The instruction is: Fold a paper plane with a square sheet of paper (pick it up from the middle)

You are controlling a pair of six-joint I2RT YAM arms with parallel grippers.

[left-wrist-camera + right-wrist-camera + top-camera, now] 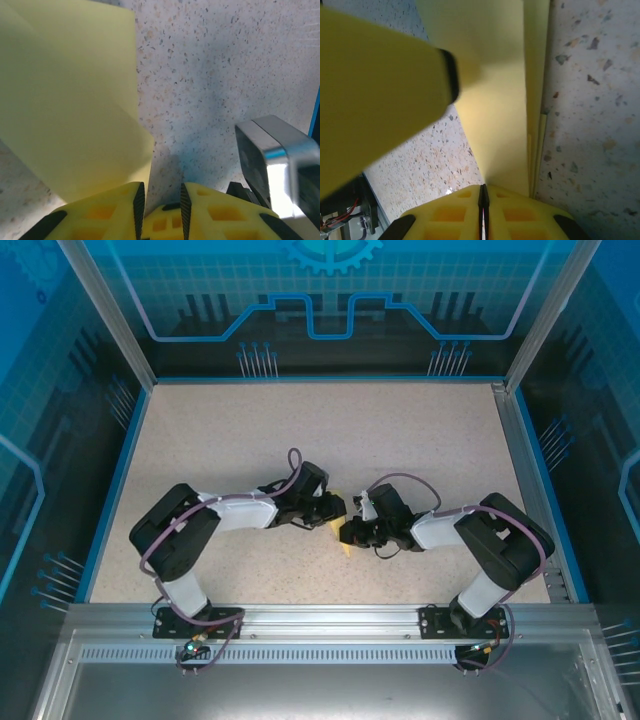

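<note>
The square sheet of paper (505, 115) is pale yellow and folded into several layers, with stacked edges along its right side. My right gripper (483, 189) is shut on its near tip, just above the speckled table. In the left wrist view the paper (70, 100) lies left of my left gripper (160, 192). That gripper stands open by a narrow gap with nothing between its pads, its left finger (107, 210) beside the paper's edge. In the top view the left gripper (336, 512) and right gripper (350, 532) meet at the table's middle.
The speckled table (300, 430) is bordered at the back and sides by a blue rim (128, 470) and dark, blue-patterned walls. A blurred yellow finger (380, 90) of the left gripper crosses the right wrist view over the paper. Part of the right arm (280, 160) stands close on the left gripper's right.
</note>
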